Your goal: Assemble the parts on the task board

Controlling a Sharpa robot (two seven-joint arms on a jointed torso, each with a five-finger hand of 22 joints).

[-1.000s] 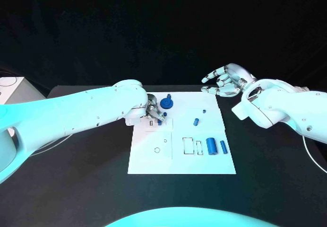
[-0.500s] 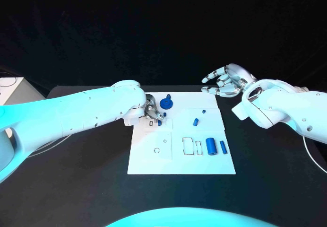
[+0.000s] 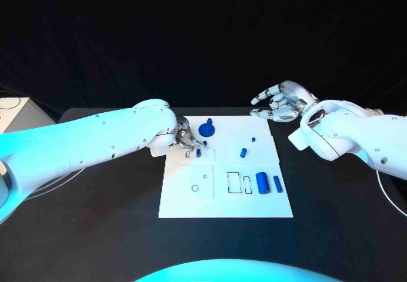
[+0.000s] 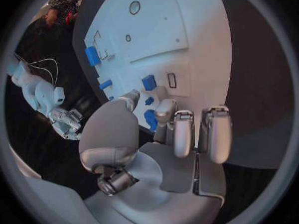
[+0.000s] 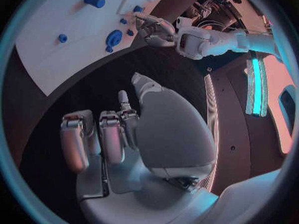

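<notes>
Apparently the left hand (image 3: 188, 140) hovers at the task board's (image 3: 224, 200) far left corner so its fingers reach the small blue parts (image 3: 199, 153) there; whether it pinches one I cannot tell. Meanwhile the right hand (image 3: 282, 101) waits off the board's far edge, fingers loosely curled, holding nothing, out of the way

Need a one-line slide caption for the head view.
Left robot hand works at the task board's far-left corner among blue parts; right robot hand hovers empty beyond it.
</notes>
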